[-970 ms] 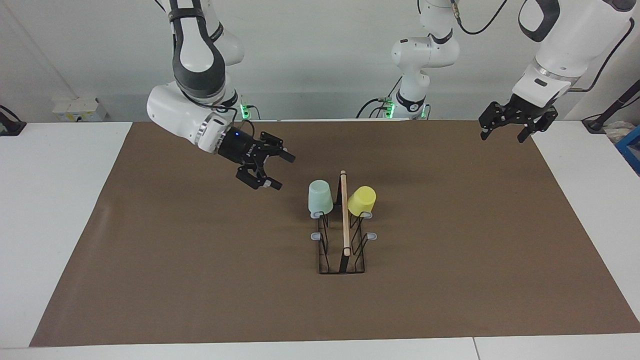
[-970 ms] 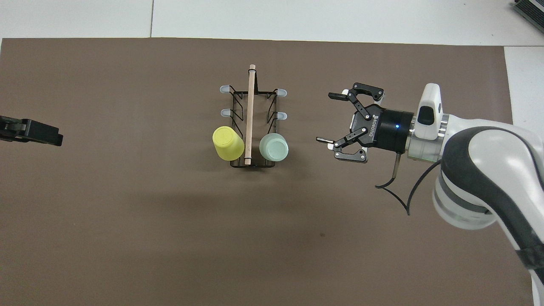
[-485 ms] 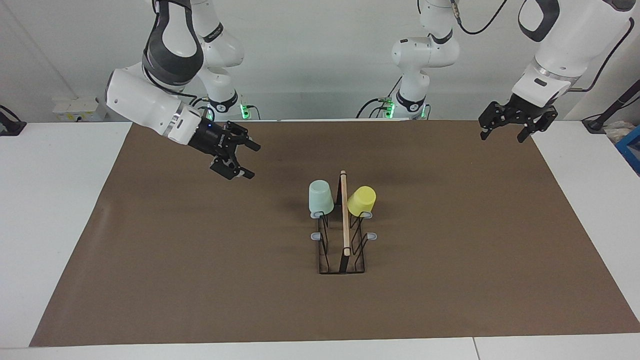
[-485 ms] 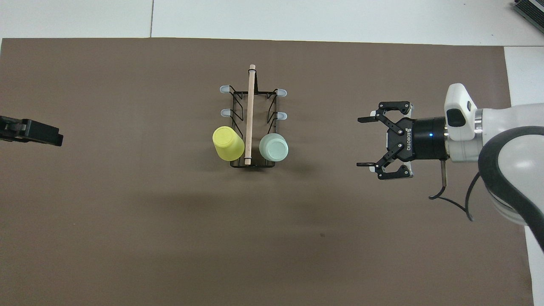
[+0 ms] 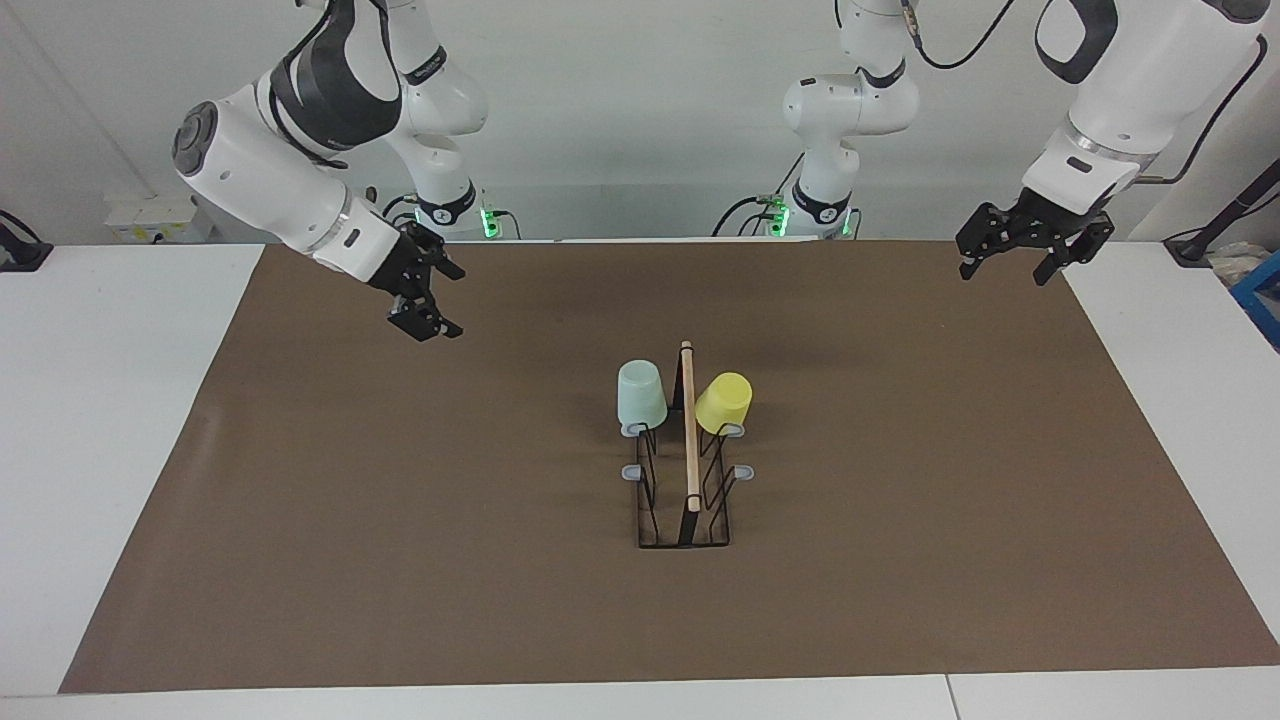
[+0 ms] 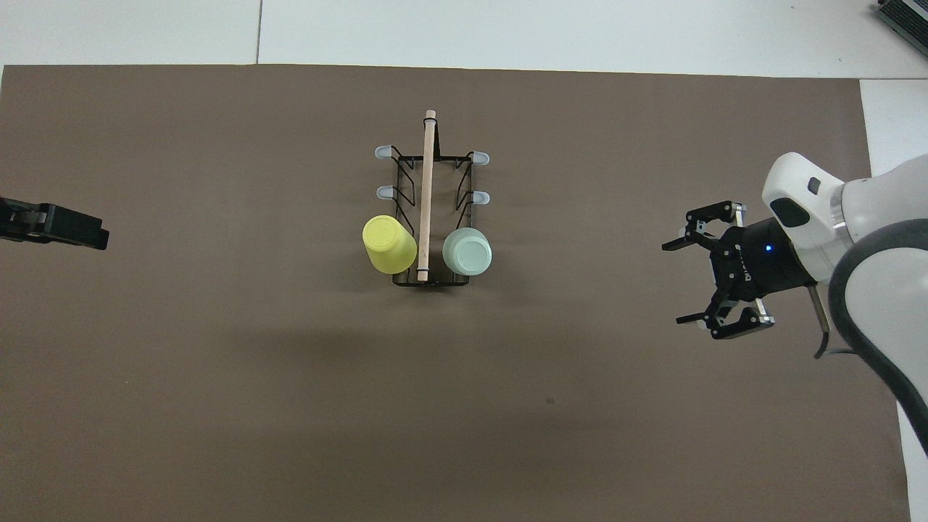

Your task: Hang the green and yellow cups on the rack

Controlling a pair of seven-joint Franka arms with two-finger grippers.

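Note:
The black wire rack (image 5: 684, 520) (image 6: 406, 174) with its wooden rod (image 5: 689, 430) (image 6: 428, 181) stands mid-mat. Two cups sit upside down on its pegs at the end nearest the robots. The pale green cup (image 5: 641, 394) (image 6: 467, 251) is on the right arm's side of the rod, the yellow cup (image 5: 723, 401) (image 6: 389, 243) on the left arm's side. My right gripper (image 5: 452, 303) (image 6: 674, 283) hangs open and empty over the mat, well away from the rack toward the right arm's end. My left gripper (image 5: 1003, 275) (image 6: 87, 233) waits open and empty over the mat's corner by its own base.
A brown mat (image 5: 400, 520) (image 6: 217, 406) covers most of the white table (image 5: 100, 420). Bare grey-tipped pegs (image 5: 632, 472) (image 6: 382, 152) stand along the rest of the rack. A blue object (image 5: 1262, 295) lies at the table's edge beside the left arm.
The right gripper, open throughout, has drawn away from the green cup toward the right arm's end of the table and its base. Cups, rack and left arm have not moved.

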